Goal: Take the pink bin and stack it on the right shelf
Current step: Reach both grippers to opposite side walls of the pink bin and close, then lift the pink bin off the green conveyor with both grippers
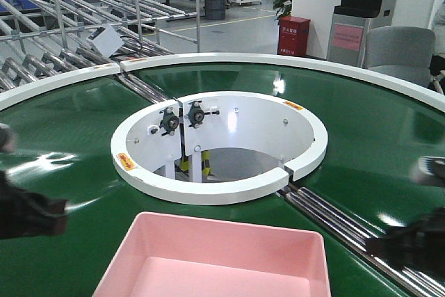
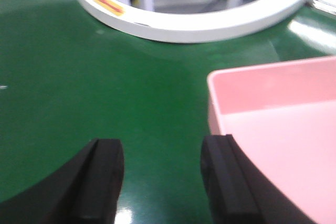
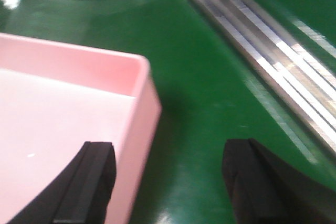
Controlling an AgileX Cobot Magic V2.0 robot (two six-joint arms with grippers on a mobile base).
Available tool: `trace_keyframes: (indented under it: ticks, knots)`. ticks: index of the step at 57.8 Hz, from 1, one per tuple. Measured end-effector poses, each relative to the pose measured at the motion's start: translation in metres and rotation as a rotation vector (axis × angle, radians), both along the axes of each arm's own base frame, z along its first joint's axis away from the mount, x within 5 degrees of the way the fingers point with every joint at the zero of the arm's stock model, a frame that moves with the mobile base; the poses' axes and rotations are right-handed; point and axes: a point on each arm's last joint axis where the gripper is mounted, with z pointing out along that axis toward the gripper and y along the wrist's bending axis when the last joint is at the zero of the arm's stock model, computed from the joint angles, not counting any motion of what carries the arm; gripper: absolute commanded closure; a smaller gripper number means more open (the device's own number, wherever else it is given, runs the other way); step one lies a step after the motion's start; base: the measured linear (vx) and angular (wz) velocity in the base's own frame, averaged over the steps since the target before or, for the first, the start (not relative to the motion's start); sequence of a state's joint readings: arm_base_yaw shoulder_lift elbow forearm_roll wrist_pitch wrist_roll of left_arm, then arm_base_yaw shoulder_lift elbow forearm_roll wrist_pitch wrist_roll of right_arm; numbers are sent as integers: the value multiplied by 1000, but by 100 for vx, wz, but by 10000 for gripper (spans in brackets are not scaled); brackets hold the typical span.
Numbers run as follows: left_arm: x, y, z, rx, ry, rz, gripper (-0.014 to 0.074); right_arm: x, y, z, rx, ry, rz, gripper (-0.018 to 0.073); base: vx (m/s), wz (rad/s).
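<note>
One pink bin (image 1: 221,259) on green conveyor (image 1: 361,126)

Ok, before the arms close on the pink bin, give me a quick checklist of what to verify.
1. Left gripper open: ok.
2. Right gripper open: ok.
3. Right wall of pink bin between right gripper's fingers: ok.
4. Left wall between left gripper's fingers: not ok, it lines up with one finger.
5. Bin empty: cannot tell, near end out of frame.
6. Right shelf located: cannot tell, not in view.
</note>
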State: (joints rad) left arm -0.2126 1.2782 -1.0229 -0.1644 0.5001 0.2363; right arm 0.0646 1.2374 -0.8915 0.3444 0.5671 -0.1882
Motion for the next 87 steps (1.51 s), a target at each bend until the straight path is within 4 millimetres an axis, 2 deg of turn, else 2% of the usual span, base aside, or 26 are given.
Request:
trace_keyframes:
  ticks: [3, 11, 22, 30, 40, 50, 55, 60, 65, 71, 78, 87]
  knots:
    - [13, -8, -2, -6, 48, -27, 127, 11, 9, -7, 41, 57, -7, 83, 0, 0]
    - [47, -24, -23, -45, 231, -61, 127, 36, 26, -33, 92, 225, -34, 83, 0, 0]
    - [85, -35, -56, -32, 390, -82, 127, 59, 51, -61, 94, 343, -21, 87, 0, 0]
    - [100, -39, -78, -26, 465, -85, 127, 68, 57, -82, 90, 410, -47, 105, 0, 0]
    - [106, -45, -102, -33, 541, -88, 127, 72, 57, -97, 89, 458, -76, 157, 0, 0]
    - [107, -48, -120, -53, 616, -87, 132, 74, 57, -97, 94, 448, -84, 256, 0, 0]
    - [107, -49, -129, -56, 664, -91, 169, 74, 57, -97, 94, 444, -85, 319, 0, 0]
    - [106, -51, -136, -67, 708, -94, 258, 74, 57, -97, 95, 442, -85, 396, 0, 0]
    - [104, -53, -135, -93, 724, -94, 395, 74, 57, -97, 92, 441, -85, 469, 0, 0]
    - [102, -54, -131, -114, 736, -96, 605, 74, 57, -97, 89, 442, -83, 575, 0, 0]
    - [98, -53, -118, -115, 722, -105, 605, 75, 58, -85, 91, 436, -70, 571, 0, 0]
    - [87, -49, -83, -131, 645, -107, 604, 81, 58, -38, 90, 331, -35, 569, 0, 0]
